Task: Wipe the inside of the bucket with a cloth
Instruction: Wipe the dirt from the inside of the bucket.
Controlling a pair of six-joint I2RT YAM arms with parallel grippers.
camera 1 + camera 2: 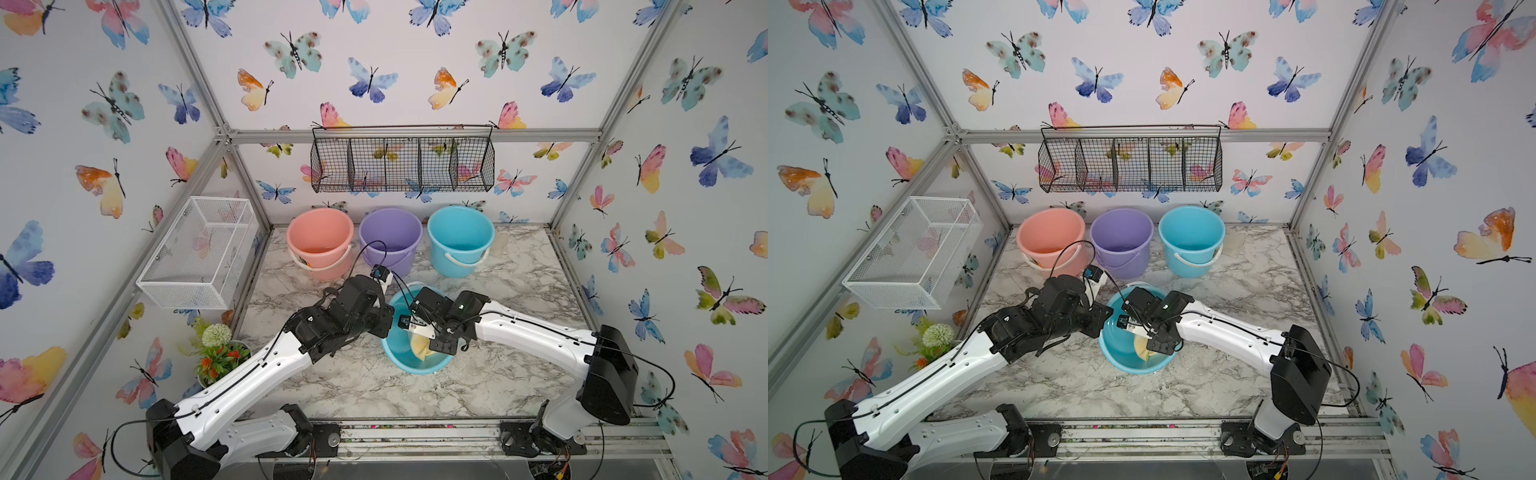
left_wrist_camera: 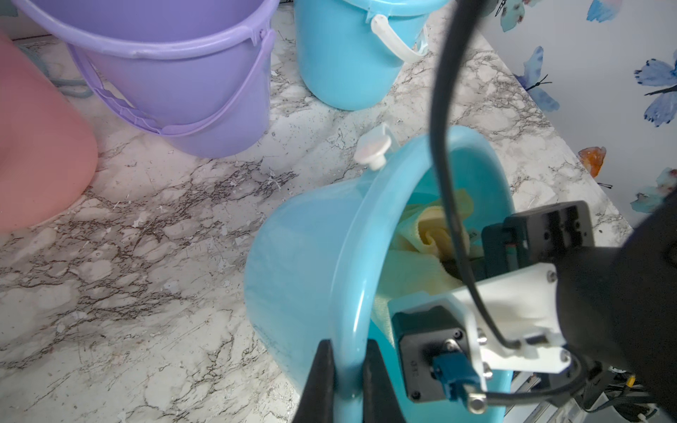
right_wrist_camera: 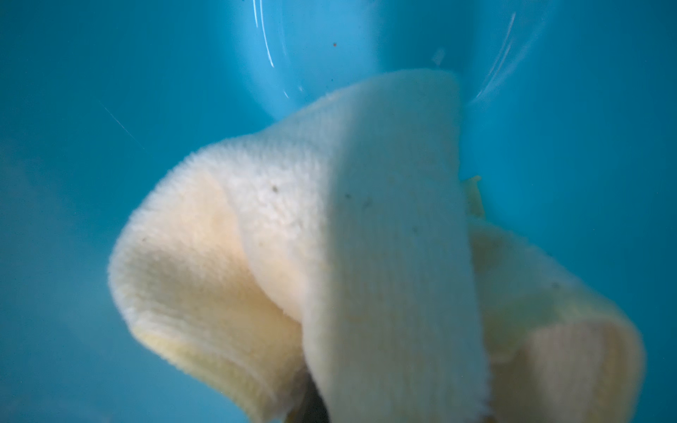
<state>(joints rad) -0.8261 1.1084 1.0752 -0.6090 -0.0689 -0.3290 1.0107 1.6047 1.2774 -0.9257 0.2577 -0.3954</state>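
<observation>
1. Right, nearest me: the left arm (image 1: 249, 374) reaches in over the worktop (image 1: 340, 382). The left jaws are pinched shut on the rim of the blue bucket (image 2: 304, 263), one finger outside the wall and one inside.
2. The bucket (image 1: 400, 358) sits mid-worktop between the two arms. To me it looks tipped, with its mouth turned toward the right arm (image 1: 532, 336).
3. The right jaws are down inside the bucket and closed on the cloth (image 3: 293, 219). The cloth is bunched in loose folds close to the blue inner wall; both top views show a yellow corner of it (image 1: 1142, 348).
4. My worries:
   - The left pinch is narrow, so a hard push from the cloth could twist the rim out and drop the bucket.
   - A bunched cloth wipes little and may pull free of the jaws.
   - The black cable (image 2: 441, 146) crosses the bucket's mouth and could snag the rim.
5. Further back, the pink bucket (image 1: 320, 232), purple bucket (image 1: 390, 232) and second blue bucket (image 1: 440, 249) line the wall. The purple one is nearest, so a sliding bucket would strike it first.
</observation>
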